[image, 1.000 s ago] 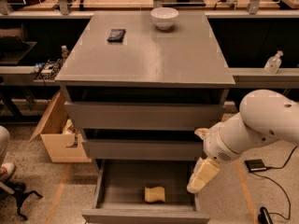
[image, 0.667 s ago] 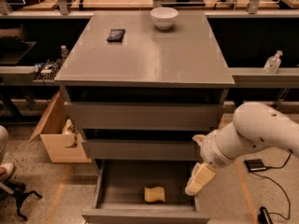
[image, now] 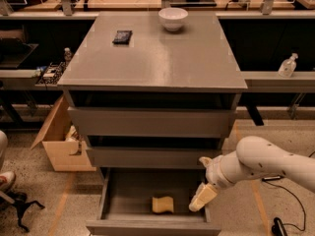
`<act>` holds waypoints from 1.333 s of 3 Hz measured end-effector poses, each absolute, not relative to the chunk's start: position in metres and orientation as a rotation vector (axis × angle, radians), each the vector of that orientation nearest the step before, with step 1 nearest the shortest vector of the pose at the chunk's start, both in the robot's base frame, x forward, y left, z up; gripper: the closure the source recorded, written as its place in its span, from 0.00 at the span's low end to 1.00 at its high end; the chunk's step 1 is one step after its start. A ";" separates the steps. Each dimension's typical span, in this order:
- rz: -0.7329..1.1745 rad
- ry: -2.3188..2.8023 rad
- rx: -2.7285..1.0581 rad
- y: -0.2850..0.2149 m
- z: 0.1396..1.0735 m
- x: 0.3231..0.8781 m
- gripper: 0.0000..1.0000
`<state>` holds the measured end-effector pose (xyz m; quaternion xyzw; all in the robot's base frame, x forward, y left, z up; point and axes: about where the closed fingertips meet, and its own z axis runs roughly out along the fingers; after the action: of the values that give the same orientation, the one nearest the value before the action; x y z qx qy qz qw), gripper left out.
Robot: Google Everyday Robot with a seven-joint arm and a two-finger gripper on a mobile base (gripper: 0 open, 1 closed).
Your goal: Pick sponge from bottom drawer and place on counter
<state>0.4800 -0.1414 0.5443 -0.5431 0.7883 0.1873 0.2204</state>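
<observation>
The pale yellow sponge [image: 162, 204] lies flat in the open bottom drawer [image: 152, 226], near the middle of its front part. My gripper [image: 202, 197] hangs at the end of the white arm, low over the right side of the drawer. It is to the right of the sponge and apart from it, holding nothing that I can see. The grey counter [image: 162, 63] tops the cabinet above the two closed upper drawers.
A white bowl [image: 173, 18] and a small black flat rectangle [image: 122, 36] sit at the back of the counter. An open cardboard box [image: 59, 144] stands left of the cabinet. A bottle [image: 287, 65] stands on the right shelf. A wooden workbench [image: 133, 3] runs behind.
The arm has dropped lower and the gripper has moved down, staying over the right side of the open drawer. The sponge has not moved.
</observation>
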 end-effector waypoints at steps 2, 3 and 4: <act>0.699 2.137 -1.261 -0.135 0.425 0.486 0.00; 0.699 2.137 -1.261 -0.135 0.425 0.486 0.00; 0.706 2.130 -1.289 -0.133 0.403 0.488 0.00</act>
<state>0.4879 -0.1329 0.4030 -0.4790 0.7918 0.2624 0.2733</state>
